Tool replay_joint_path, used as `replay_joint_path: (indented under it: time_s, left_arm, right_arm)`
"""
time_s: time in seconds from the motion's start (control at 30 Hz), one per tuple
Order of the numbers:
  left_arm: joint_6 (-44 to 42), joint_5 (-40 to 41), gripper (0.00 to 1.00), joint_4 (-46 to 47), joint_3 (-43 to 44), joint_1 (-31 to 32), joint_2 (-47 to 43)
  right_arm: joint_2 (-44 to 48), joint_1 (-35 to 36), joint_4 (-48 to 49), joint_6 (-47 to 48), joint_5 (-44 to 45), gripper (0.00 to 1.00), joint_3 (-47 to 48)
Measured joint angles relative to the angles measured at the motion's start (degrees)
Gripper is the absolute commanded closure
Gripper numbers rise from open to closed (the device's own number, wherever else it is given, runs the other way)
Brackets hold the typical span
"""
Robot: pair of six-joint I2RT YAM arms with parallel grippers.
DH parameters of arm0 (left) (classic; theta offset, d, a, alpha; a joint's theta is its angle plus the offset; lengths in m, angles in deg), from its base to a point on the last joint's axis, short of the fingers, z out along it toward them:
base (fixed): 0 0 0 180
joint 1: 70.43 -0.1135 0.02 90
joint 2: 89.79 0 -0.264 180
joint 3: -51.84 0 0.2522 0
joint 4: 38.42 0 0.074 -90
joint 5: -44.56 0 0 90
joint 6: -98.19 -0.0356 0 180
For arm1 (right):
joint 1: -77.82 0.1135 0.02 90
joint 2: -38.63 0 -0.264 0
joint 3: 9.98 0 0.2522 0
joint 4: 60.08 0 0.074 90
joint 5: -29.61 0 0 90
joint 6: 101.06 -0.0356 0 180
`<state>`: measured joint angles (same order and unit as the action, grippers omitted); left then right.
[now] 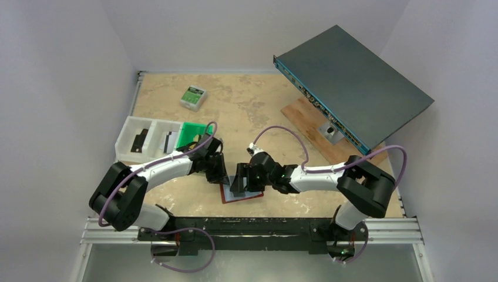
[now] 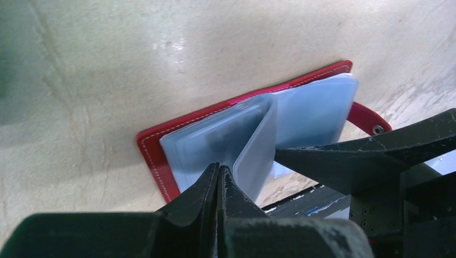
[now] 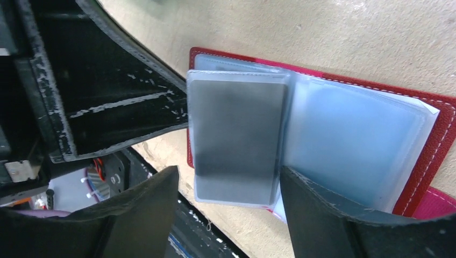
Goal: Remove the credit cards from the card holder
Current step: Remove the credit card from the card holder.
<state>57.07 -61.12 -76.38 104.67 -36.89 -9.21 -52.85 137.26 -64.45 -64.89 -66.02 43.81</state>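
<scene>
Two tools meet the open red leather-like card holder point(image 2: 156, 156) on the beige counter point(image 1: 252, 106), lower centre overhead: left tool point(image 2: 219, 169) shut at its edge, right tool point(image 3: 228, 177) open, astride the short end of a sleeved dark grey credit card point(image 3: 236, 123) whose long axis points into the gap.

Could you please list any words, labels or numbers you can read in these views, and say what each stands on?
Nothing can be read in any view.
On the green-and-white box: print too small to read.
On the network switch: front-panel markings too small to read.
On the grey card in the red card holder: blurred, no text legible.
</scene>
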Motion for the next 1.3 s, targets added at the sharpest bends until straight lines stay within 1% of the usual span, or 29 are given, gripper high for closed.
replay_joint_path:
  time_s: [0.03, 0.13, 0.23, 0.33, 0.37, 0.47, 0.63, 0.73, 0.87, 1.0, 1.17, 1.3]
  left_arm:
    - [0.02, -0.22, 1.0, 0.39, 0.09, 0.28, 0.13]
    - [0.02, -0.66, 1.0, 0.94, 0.61, 1.25, 0.13]
    - [0.04, -0.81, 1.0, 1.03, 1.53, 2.4, 0.13]
    - [0.07, -0.87, 1.0, 0.96, 2.89, 4.04, 0.17]
    - [0.07, -0.85, 1.0, 0.92, 3.54, 4.63, 0.28]
    - [0.17, -0.94, 1.0, 1.03, 6.05, 6.25, 1.79]
    - [0.72, -1.29, 1.0, 1.31, 10.1, 8.44, 6.73]
    - [1.33, -1.2, 1.0, 1.2, 11.32, 9.11, 8.68]
    - [1.55, 0.28, 0.96, -0.22, 11.34, 9.25, 8.31]
    - [1.6, 2.01, 0.93, -1.79, 11.17, 9.18, 7.08]
    - [2.08, 1.86, 0.92, -0.26, 8.17, 8.26, 5.51]
    - [2.75, 1.09, 0.92, 1.18, 5.51, 7.76, 5.42]
  right_arm:
    - [0.33, 0.02, 0.09, -0.15, -0.07, 0.23, -0.15]
    - [1.62, 0.02, 0.07, -0.22, -0.11, 0.2, -0.22]
    - [3.72, 0.02, -0.9, -0.22, 0.13, 0.2, -0.2]
    - [6.49, 0.02, -3.02, -0.15, 1.29, 0.24, -0.17]
    - [7.34, 0.02, -4.2, -0.11, 2.12, 0.26, -0.07]
    - [9.7, 0.02, -8.44, -0.13, 5.14, 0.38, 0.26]
    - [12.39, 0.0, -15.21, -0.22, 9.53, 0.44, 0.26]
    - [13.57, 0.02, -18.03, -0.24, 11.74, 0.5, 0.26]
    - [13.94, 0.02, -21.46, -0.31, 14.4, 0.67, 0.26]
    - [13.84, 0.02, -24.24, -0.07, 16.37, 0.81, 0.7]
    - [9.81, 0.02, -26.51, 1.44, 18.36, 0.9, 5.73]
    - [6.27, 0.02, -26.49, 2.25, 18.45, 0.93, 8.09]
